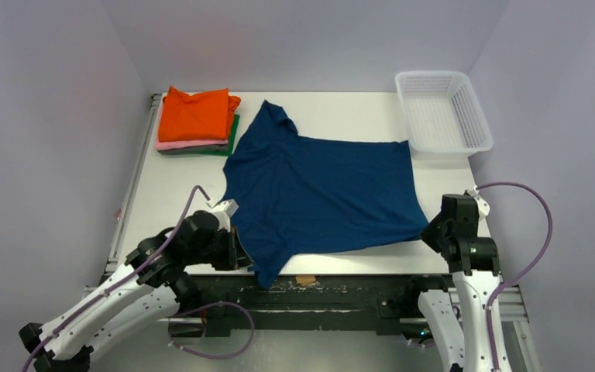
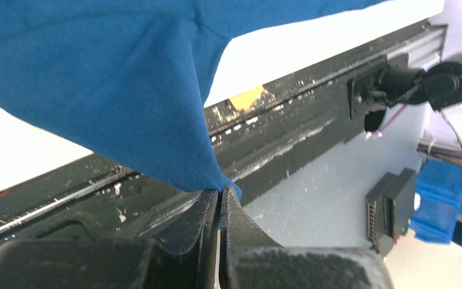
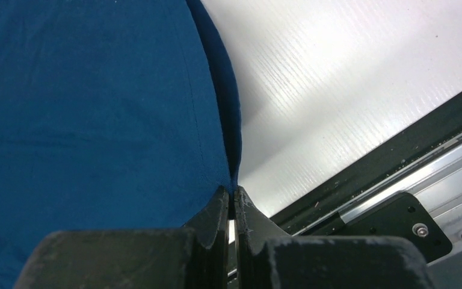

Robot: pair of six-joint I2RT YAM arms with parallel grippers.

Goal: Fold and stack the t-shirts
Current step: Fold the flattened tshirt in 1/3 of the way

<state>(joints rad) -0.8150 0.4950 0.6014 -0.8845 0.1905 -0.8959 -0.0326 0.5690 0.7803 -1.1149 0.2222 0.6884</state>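
A navy blue t-shirt [image 1: 321, 194] lies spread across the middle of the white table, one sleeve pointing to the far left. My left gripper [image 1: 236, 249] is shut on the shirt's near-left part; in the left wrist view its jaws [image 2: 221, 191] pinch the cloth [image 2: 108, 78] over the table's front edge. My right gripper [image 1: 432, 232] is shut on the shirt's near-right corner; the right wrist view shows the hem [image 3: 96, 114] pinched between the fingertips [image 3: 231, 191]. A folded stack with an orange shirt [image 1: 195, 113] on top, pink [image 1: 190, 145] and dark green [image 1: 232, 138] under it, sits at the far left.
A white plastic mesh basket [image 1: 443, 112] stands at the far right corner. The table's black front rail [image 1: 318, 283] runs along the near edge, with a scrap of tan tape [image 1: 305, 279] on it. Purple cables loop beside both arms.
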